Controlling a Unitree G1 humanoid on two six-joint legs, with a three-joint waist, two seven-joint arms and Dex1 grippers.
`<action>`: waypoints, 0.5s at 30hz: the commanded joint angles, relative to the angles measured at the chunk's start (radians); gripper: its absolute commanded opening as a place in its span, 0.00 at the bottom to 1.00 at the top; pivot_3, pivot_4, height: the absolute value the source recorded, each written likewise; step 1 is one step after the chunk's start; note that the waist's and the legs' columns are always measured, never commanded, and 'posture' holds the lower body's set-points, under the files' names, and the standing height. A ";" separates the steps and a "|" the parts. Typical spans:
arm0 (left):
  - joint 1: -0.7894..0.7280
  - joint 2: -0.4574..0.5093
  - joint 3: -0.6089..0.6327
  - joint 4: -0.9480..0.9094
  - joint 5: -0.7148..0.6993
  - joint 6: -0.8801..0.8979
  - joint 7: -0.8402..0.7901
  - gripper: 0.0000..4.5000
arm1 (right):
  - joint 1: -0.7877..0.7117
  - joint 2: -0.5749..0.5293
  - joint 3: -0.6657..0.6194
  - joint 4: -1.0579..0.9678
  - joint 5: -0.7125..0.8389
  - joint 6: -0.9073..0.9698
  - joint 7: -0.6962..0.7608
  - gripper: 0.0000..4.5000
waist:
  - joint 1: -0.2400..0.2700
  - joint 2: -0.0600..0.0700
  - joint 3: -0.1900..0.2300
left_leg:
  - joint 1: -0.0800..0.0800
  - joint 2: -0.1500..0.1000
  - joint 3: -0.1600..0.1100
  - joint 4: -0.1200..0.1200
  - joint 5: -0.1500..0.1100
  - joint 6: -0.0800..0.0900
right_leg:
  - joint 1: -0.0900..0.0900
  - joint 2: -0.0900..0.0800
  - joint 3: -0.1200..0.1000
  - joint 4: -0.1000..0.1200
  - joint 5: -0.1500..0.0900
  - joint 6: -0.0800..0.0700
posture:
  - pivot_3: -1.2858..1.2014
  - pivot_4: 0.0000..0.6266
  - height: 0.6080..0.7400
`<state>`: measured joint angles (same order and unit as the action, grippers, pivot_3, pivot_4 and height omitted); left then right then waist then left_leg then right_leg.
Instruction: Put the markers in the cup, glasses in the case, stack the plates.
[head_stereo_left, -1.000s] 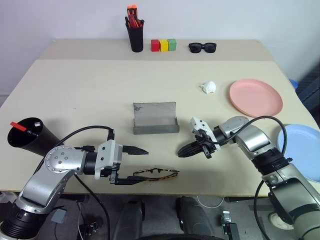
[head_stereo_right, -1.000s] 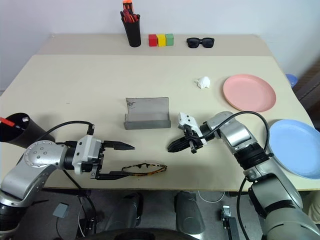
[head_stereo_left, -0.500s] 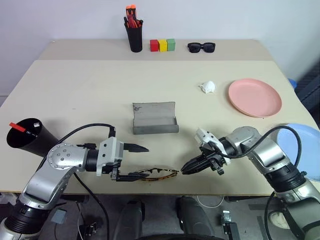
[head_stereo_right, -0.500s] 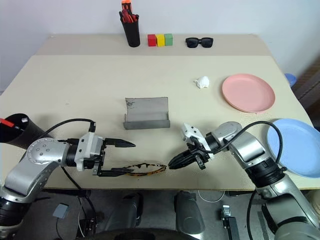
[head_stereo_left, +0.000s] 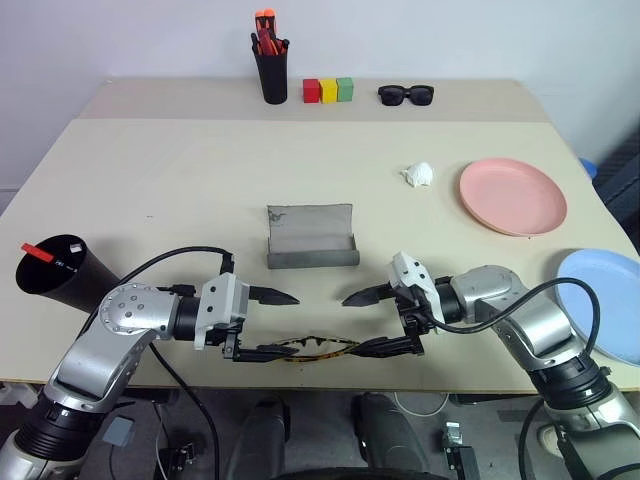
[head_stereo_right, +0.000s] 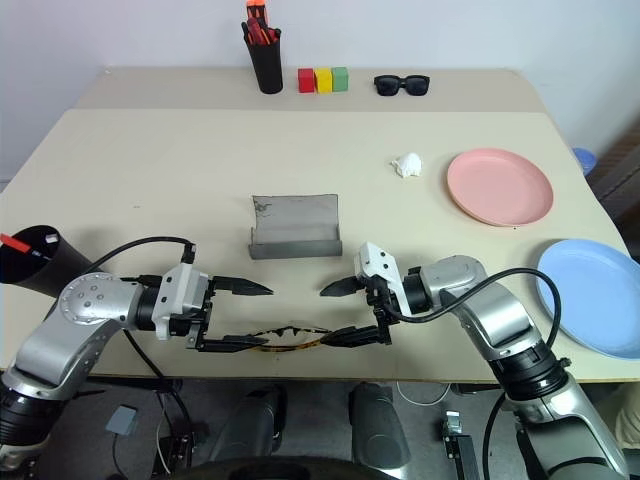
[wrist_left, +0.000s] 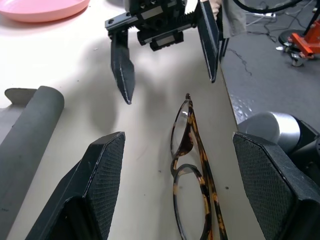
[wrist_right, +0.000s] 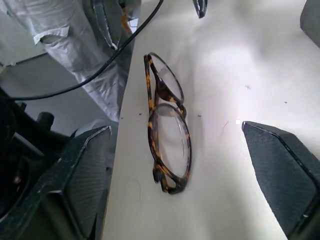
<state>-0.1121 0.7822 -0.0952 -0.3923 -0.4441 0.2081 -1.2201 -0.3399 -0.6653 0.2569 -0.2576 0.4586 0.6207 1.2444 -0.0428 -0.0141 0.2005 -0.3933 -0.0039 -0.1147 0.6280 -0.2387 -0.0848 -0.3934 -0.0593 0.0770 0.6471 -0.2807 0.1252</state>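
1. Glasses (head_stereo_left: 312, 347) stand folded on their rims at the near edge of the table (head_stereo_left: 180, 180), between the two grippers; the frame is thin, with a brown and amber tortoiseshell pattern, and the lenses are clear and roundish.
2. The left gripper (head_stereo_left: 270, 323) has its two black pointed fingers spread wide, one above the glasses and one low at their left end; whether the low finger touches the frame cannot be told.
3. The right gripper (head_stereo_left: 372, 321) is spread wide too, facing the left one, with its low finger at the right end of the glasses.
4. The case (head_stereo_left: 311, 238) stands open just behind the glasses, grey and felt-like, its lid upright and its tray empty.
5. The cup (head_stereo_left: 62, 272), black and tapered, lies tilted at the left edge of the table, and a red marker cap (head_stereo_left: 36, 251) shows at its mouth.
6. The pink plate (head_stereo_left: 512, 195) is smooth plastic, and the blue plate (head_stereo_left: 605, 300) lies apart from it, nearer to the right edge.
7. At the far side stand a black pen holder (head_stereo_left: 272, 72), three small blocks (head_stereo_left: 327, 90) in red, yellow and green, and black sunglasses (head_stereo_left: 405, 95); a crumpled white piece (head_stereo_left: 417, 175) lies near the pink plate.
8. The left wrist view shows the ribbed texture of the fingers (wrist_left: 102, 185) and the floor beyond the table edge.
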 joint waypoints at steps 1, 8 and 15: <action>0.002 0.004 0.010 -0.010 0.004 -0.026 -0.006 0.78 | 0.011 0.026 -0.022 -0.059 0.030 0.012 -0.048 0.98 | 0.000 0.000 0.000 | 0.000 0.000 0.000 0.000 0.000 0.000 | 0.000 0.000 0.000 0.000 0.000 0.000 | 0.52 0.24 1.00; -0.001 0.004 0.000 -0.005 0.023 -0.044 -0.012 0.78 | 0.029 0.056 -0.003 -0.066 0.017 0.000 -0.103 0.98 | 0.000 0.000 0.000 | 0.000 0.000 0.000 0.000 0.000 0.000 | 0.000 0.000 0.000 0.000 0.000 0.000 | 0.52 0.24 1.00; -0.006 0.006 0.006 0.004 0.032 -0.057 -0.014 0.78 | 0.036 0.049 0.008 -0.039 -0.004 -0.031 -0.106 0.98 | 0.000 0.000 0.000 | 0.000 0.000 0.000 0.000 0.000 0.000 | 0.000 0.000 0.000 0.000 0.000 0.000 | 0.52 0.24 1.00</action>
<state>-0.1120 0.7823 -0.0969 -0.3810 -0.4143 0.1678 -1.2349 -0.3082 -0.6142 0.2675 -0.2804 0.4524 0.6108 1.1360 -0.0431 -0.0141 0.2005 -0.3933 -0.0039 -0.1147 0.6280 -0.2387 -0.0848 -0.3934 -0.0593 0.0770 0.6470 -0.2809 0.1248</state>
